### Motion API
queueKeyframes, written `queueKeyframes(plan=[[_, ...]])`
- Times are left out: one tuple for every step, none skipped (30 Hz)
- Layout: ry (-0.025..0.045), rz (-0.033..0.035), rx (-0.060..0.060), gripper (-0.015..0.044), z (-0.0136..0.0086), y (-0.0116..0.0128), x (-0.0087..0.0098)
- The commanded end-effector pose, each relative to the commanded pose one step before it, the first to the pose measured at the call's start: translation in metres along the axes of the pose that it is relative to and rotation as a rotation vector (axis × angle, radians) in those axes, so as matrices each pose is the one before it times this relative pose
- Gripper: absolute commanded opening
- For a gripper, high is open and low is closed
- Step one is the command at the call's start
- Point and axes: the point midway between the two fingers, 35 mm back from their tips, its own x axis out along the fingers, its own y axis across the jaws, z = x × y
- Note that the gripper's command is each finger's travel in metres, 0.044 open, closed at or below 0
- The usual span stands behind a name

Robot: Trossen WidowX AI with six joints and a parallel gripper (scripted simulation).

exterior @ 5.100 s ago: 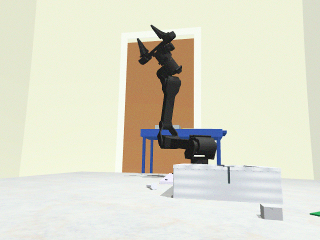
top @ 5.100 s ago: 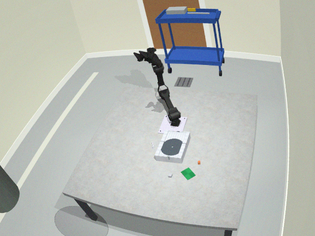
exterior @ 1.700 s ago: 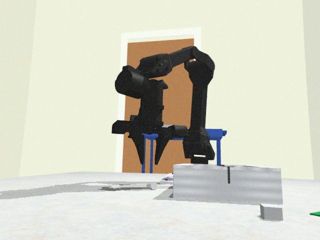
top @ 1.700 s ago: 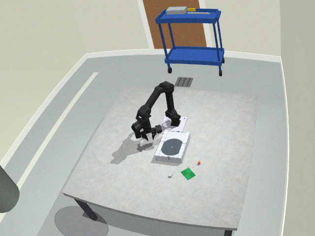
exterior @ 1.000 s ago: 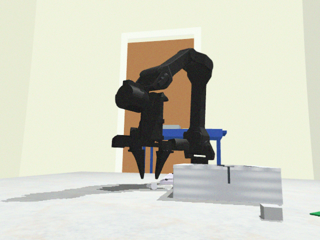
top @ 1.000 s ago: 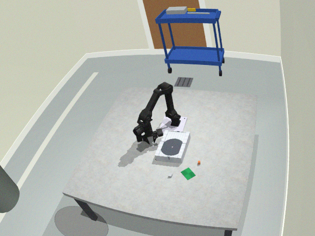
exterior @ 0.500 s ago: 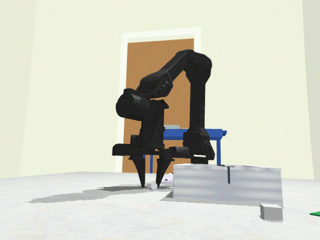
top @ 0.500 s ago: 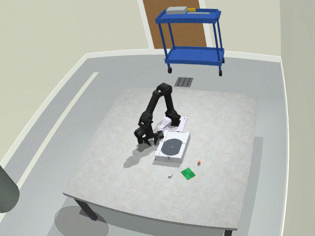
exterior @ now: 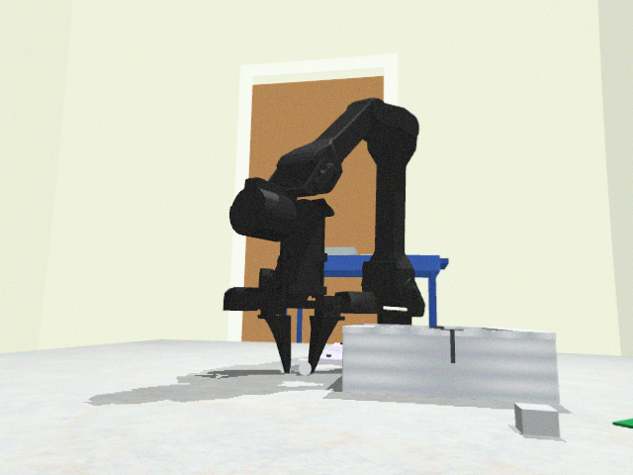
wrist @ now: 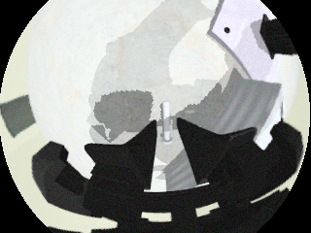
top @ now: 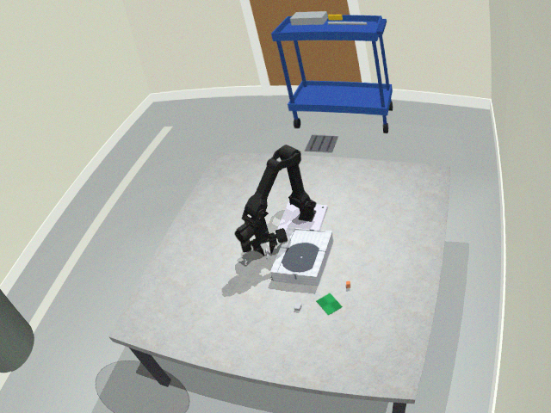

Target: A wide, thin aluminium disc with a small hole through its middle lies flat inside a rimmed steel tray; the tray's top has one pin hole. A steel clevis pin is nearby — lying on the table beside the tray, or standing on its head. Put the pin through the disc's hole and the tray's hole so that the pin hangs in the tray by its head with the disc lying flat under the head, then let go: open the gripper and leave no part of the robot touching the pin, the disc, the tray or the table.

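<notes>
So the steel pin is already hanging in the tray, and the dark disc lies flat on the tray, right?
Not quite: the pin lies on the table beside the tray, as the exterior view shows. The dark disc does lie flat on the tray.
</notes>
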Motion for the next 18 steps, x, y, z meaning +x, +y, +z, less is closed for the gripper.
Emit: queueKeyframes(plan=[[0.00104,0.00133,0.0051,0.0055,-0.0004,0.00075,0.00129],[0.0,0.0,0.0,0.0029,0.0,0.0,0.0],[0.0,0.0,0.0,0.0003,0.0,0.0,0.0],[0.0,0.0,0.0,0.0,0.0,0.0,0.0],[0.0,0.0,0.0,0.0,0.0,0.0,0.0],[0.0,0.0,0.0,0.0,0.0,0.0,0.0],[0.0,0.0,0.0,0.0,0.0,0.0,0.0],[0.0,0.0,0.0,0.0,0.0,0.0,0.0],[0.0,0.0,0.0,0.0,0.0,0.0,0.0],[0.0,0.0,0.0,0.0,0.0,0.0,0.0],[0.0,0.0,0.0,0.0,0.0,0.0,0.0],[0.0,0.0,0.0,0.0,0.0,0.0,0.0],[0.0,0.0,0.0,0.0,0.0,0.0,0.0],[0.0,0.0,0.0,0.0,0.0,0.0,0.0],[0.00044,0.00028,-0.0006,0.0,-0.00007,0.00003,-0.00103],[0.0004,0.00026,-0.0005,0.0,-0.00008,0.00006,-0.00184],[0.00042,0.00028,-0.0005,0.0,-0.00012,0.00011,-0.00302],[0.00048,0.00032,-0.0006,0.0,-0.00011,0.00009,-0.00342]])
